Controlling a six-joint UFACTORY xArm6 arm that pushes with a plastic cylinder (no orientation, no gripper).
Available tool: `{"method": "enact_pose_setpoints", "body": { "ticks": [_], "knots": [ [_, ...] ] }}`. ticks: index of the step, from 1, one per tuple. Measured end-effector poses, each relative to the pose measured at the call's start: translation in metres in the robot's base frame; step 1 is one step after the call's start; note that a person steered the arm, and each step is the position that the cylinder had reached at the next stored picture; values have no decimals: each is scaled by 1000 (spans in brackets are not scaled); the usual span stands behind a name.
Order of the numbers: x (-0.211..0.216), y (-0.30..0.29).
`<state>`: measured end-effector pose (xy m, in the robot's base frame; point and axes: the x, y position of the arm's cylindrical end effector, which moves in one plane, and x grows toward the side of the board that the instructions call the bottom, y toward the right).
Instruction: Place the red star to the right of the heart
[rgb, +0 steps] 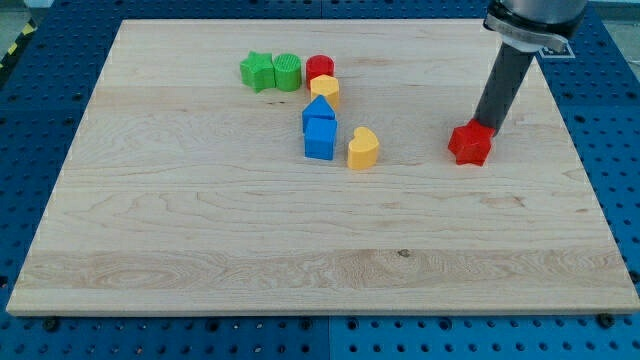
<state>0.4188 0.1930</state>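
Tabletop (200, 270) of pale wood lies bare nearest the camera. Beyond, a yellow heart (363, 149) sits beside a blue cube (319, 139); the red star (470, 143) rests well apart at its 3 o'clock. My tip (487, 124) touches the star's 1 o'clock edge; no hand exists, so nothing spreads or pinches. Light, rigid and likely slick, the star should slide easily but may spin unless pushed through its centre. Farther back cluster a blue block (318, 108), yellow block (325, 89), red block (319, 68) and two green blocks (272, 72).
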Motion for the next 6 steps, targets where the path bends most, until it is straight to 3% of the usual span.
{"method": "enact_pose_setpoints", "body": {
  "ticks": [4, 6],
  "knots": [
    [50, 26],
    [50, -31]
  ]
}}
